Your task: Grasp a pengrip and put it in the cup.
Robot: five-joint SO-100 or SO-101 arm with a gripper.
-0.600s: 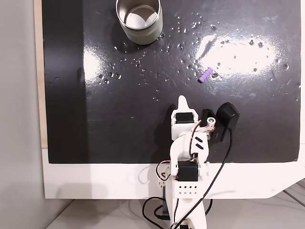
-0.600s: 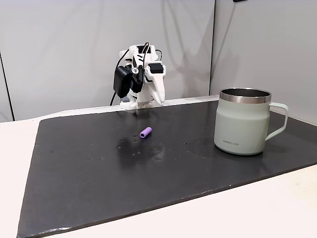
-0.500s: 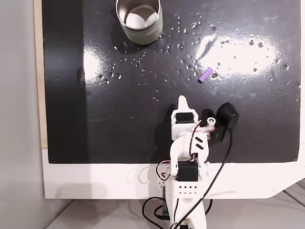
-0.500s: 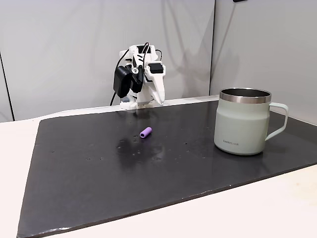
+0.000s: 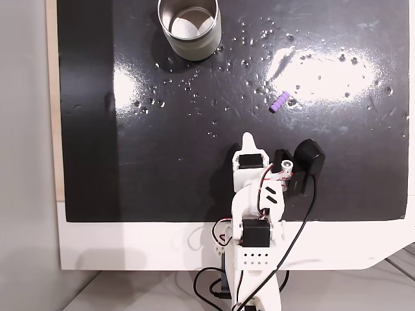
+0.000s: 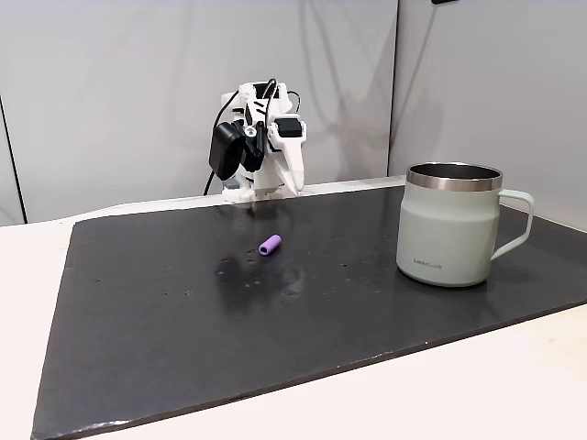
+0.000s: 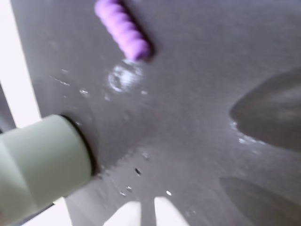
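Note:
The light-purple ribbed pengrip [image 5: 279,102] lies on the black mat, also seen in a fixed view [image 6: 270,245] and at the top of the wrist view [image 7: 123,29]. The grey metal cup [image 5: 189,29] stands upright at the mat's far edge; from the side the cup [image 6: 449,225] has a handle, and in the wrist view the cup [image 7: 42,165] sits low on the left. My gripper [image 5: 248,137] hangs folded near the arm's base, shut and holding nothing, a good way short of the pengrip. From the side the gripper [image 6: 295,186] points down, and its tips [image 7: 146,214] show at the wrist view's bottom edge.
The black mat [image 5: 162,168] is glossy, with small dents and marks scattered between the cup and the pengrip. A white table edge [image 5: 130,246] runs along the mat by the arm's base. A black camera and cable [image 5: 308,159] ride beside the gripper.
The folded arm has hardly moved. The pengrip and the cup have not moved.

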